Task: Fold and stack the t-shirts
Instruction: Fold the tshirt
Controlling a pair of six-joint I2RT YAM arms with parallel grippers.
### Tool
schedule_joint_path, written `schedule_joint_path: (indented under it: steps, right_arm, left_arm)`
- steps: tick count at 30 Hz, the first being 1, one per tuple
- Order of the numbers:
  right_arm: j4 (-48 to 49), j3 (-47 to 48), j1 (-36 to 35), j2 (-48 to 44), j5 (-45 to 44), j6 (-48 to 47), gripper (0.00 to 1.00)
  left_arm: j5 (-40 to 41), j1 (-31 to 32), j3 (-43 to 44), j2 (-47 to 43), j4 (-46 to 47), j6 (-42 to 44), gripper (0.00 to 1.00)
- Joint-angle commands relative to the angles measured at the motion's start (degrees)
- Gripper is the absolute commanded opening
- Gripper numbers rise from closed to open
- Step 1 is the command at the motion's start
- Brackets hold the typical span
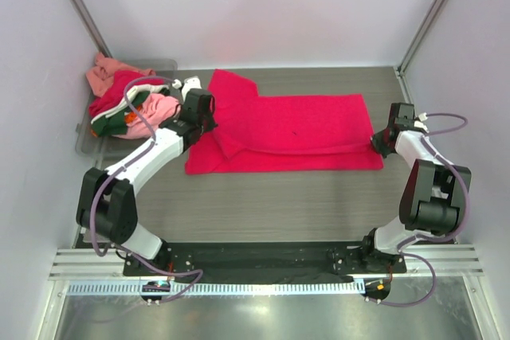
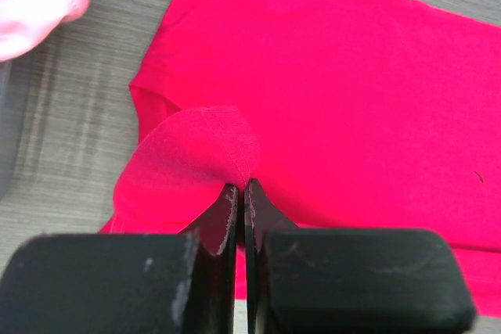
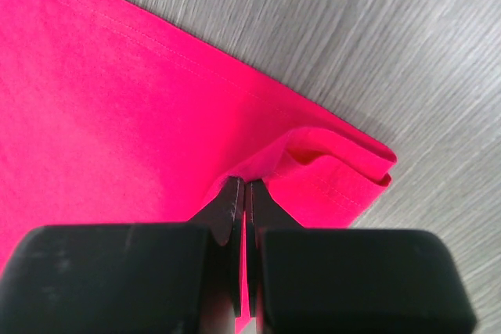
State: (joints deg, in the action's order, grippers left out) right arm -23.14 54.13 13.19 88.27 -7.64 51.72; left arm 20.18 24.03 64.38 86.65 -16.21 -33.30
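A crimson-red t-shirt (image 1: 295, 129) lies spread on the grey table, partly folded lengthwise. My left gripper (image 1: 209, 125) is shut on its left edge; in the left wrist view (image 2: 241, 187) a curled flap of red cloth (image 2: 196, 150) rises from the pinched jaws. My right gripper (image 1: 378, 142) is shut on the shirt's right hem corner; in the right wrist view (image 3: 244, 184) the cloth (image 3: 117, 91) puckers up between the jaws and the corner (image 3: 344, 170) folds over. A heap of other t-shirts (image 1: 127, 101), pink, red, dark green and white, lies at the far left.
The heap sits in a grey tray (image 1: 86, 129) against the left wall. A pale pink cloth edge (image 2: 35, 1) shows at the top left of the left wrist view. White walls with metal posts (image 1: 422, 17) enclose the table.
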Motion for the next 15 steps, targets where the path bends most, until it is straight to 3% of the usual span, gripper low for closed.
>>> schedule_joint_path:
  steps: [1,15]
  right_arm:
    - [1.43,3.26,-0.36,1.37,-2.20,1.54,0.01]
    - [2.22,4.76,-2.03,4.19,-3.43,2.24,0.01]
  left_arm:
    - [1.09,-0.30,4.52,2.64,0.04,1.04,0.00]
    - [-0.59,-0.57,20.51,18.28,-4.18,2.36,0.00]
